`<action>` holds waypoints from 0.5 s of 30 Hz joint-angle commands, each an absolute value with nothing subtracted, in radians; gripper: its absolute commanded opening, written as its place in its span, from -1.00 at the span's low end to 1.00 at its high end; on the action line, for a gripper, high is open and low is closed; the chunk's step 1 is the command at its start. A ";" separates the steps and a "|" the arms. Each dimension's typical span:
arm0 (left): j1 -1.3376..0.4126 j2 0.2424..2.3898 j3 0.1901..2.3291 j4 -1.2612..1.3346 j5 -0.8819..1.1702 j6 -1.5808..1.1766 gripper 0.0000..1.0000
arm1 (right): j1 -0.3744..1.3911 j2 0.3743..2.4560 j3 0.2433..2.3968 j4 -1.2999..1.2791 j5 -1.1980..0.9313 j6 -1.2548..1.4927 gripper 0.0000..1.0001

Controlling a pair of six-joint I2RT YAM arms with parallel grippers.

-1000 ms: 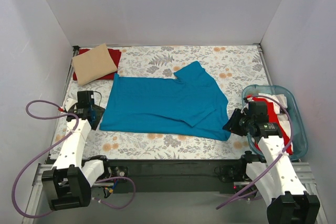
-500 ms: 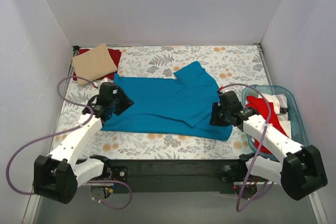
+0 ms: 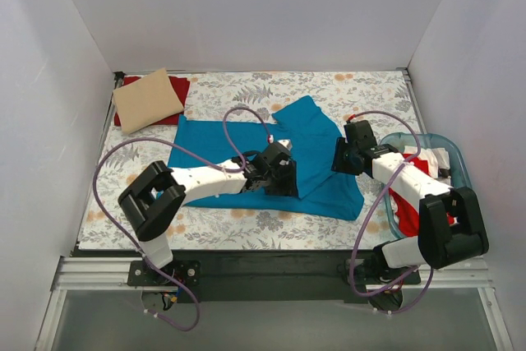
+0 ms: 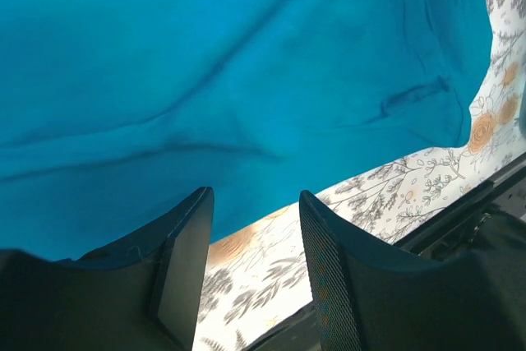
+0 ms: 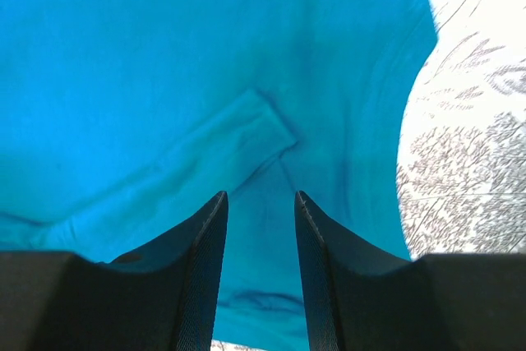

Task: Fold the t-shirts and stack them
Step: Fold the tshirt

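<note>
White-walled bay, floral-clothed counter (image 3: 353, 92).
Item one: teal-blue t-shirt (image 3: 230, 150), spread flat mid-counter with one sleeve turned inward, evidently laid out for folding.
Item two: tan t-shirt (image 3: 146, 100), folded, resting on a folded red t-shirt (image 3: 177, 88) at the far left corner, apparently the start of the stack.
Item three: further red t-shirts (image 3: 403, 205), unfolded, waiting in the tub (image 3: 460, 166) at right.
Left fingers (image 4: 185, 269) were parted and empty over the teal hem. Right fingers (image 5: 201, 269) were likewise parted above the sleeve fold, both probably placed for a paired grip.

Teal t-shirt (image 3: 205, 150), spread (partly folded)
</note>
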State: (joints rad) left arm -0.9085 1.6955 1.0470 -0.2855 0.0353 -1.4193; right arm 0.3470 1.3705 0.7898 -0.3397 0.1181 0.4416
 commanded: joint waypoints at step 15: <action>-1.023 1.875 1.276 -0.336 -0.092 -1.373 -0.34 | 0.287 1.376 0.831 -0.268 0.035 0.433 -0.11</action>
